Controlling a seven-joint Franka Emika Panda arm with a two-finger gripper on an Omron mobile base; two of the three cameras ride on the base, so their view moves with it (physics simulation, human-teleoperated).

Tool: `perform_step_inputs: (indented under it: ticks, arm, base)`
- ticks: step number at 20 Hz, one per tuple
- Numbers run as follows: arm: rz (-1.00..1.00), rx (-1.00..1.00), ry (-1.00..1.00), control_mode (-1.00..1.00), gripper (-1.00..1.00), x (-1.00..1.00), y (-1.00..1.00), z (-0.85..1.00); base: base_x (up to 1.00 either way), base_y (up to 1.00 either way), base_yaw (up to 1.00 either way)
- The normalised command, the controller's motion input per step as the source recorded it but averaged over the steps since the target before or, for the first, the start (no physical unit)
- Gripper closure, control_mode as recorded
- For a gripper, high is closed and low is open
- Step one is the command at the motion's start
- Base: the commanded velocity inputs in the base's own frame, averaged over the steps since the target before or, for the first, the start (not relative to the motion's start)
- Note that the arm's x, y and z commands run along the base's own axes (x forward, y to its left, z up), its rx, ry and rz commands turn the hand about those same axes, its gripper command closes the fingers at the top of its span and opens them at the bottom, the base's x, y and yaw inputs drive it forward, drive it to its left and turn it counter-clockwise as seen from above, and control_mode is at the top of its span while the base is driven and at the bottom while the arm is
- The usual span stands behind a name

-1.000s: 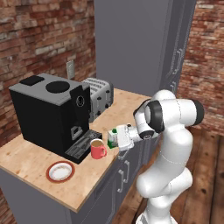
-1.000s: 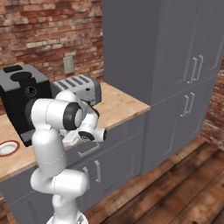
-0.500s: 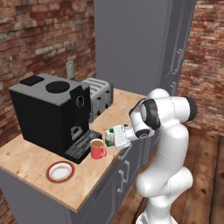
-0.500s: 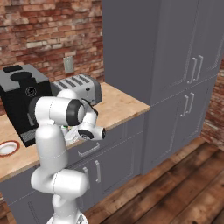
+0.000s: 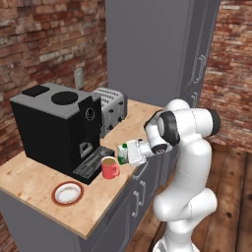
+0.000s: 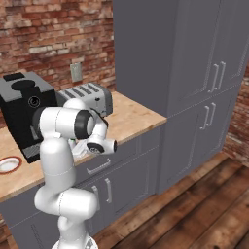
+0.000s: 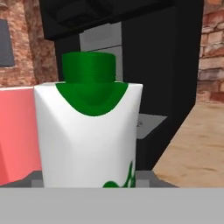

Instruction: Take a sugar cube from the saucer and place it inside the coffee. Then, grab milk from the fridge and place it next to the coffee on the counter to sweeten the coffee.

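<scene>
Gripper (image 5: 132,152) clamped on the milk (image 5: 125,152), carton upright just beside the coffee (image 5: 110,168), over the counter (image 5: 98,206), saucer (image 5: 68,192) nearby

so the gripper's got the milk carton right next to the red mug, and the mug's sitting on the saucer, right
Not quite. The gripper does hold the milk carton beside the red mug, but the mug stands on the counter, in front of the coffee machine. The saucer lies apart from it, nearer the counter's front edge. The left base view shows this.
</scene>
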Motion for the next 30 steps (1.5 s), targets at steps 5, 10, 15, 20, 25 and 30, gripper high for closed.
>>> perform_step_inputs:
  ticks: [5,10,15,20,25,30]
  arm:
    - [0.03,0.00,0.00,-1.00,-1.00,-0.23,0.00,-0.13]
    - [0.02,0.00,0.00,-1.00,-1.00,-0.30,0.00,0.00]
    - [0.01,0.00,0.00,-1.00,-1.00,-0.06,0.00,0.00]
    - [0.00,0.00,0.00,-1.00,-1.00,0.00,0.00,0.00]
    - [0.01,0.00,0.00,-1.00,-1.00,0.02,-0.12,0.01]
    - [0.01,0.04,0.00,-1.00,-1.00,0.00,-0.44,0.07]
  base:
    - [0.00,0.00,0.00]
    - [0.00,0.00,0.00]
    - [0.00,0.00,0.00]
    - [0.00,0.00,0.00]
    - [0.00,0.00,0.00]
    - [0.00,0.00,0.00]
